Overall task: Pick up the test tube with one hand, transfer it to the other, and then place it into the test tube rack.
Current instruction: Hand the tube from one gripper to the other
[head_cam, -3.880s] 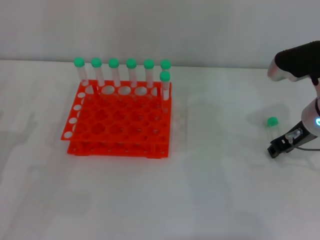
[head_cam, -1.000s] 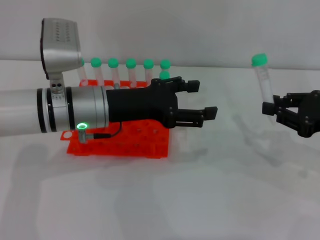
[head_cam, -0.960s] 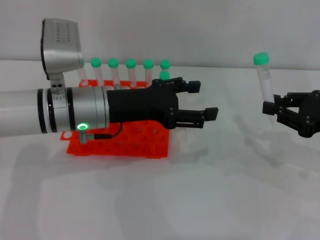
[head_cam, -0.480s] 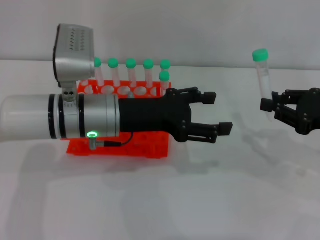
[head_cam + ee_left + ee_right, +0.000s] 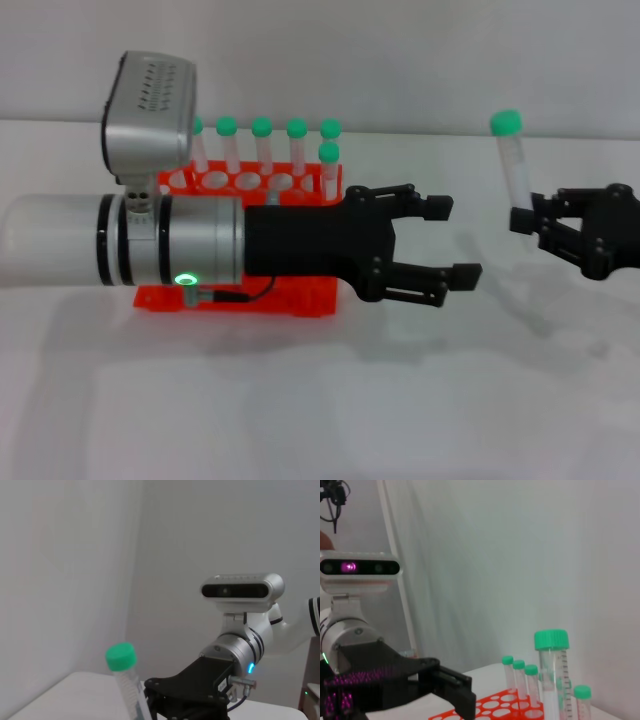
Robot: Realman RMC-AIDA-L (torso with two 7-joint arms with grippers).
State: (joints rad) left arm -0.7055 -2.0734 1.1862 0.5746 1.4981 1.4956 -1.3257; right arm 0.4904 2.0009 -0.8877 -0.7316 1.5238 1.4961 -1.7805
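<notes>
My right gripper (image 5: 532,222) is shut on the lower part of the test tube (image 5: 516,172) and holds it upright, green cap up, above the table at the right. My left gripper (image 5: 450,242), black with a silver wrist, is open and reaches in from the left; its fingertips are a short gap from the tube. The orange-red test tube rack (image 5: 300,186) stands behind the left arm and is partly hidden by it. The left wrist view shows the tube (image 5: 129,687) and the right gripper (image 5: 167,694). The right wrist view shows the tube (image 5: 551,680), the left gripper's fingers (image 5: 451,684) and the rack (image 5: 492,707).
Several green-capped tubes (image 5: 297,140) stand in the rack's back row, and one (image 5: 328,165) a row nearer. The left arm's silver camera housing (image 5: 150,115) rises above the wrist. The white table (image 5: 320,400) extends in front of both arms.
My left gripper has moved right, closer to the held tube. My right gripper has shifted the tube slightly left toward it. About four seconds ago the tube lay on the table at the right.
</notes>
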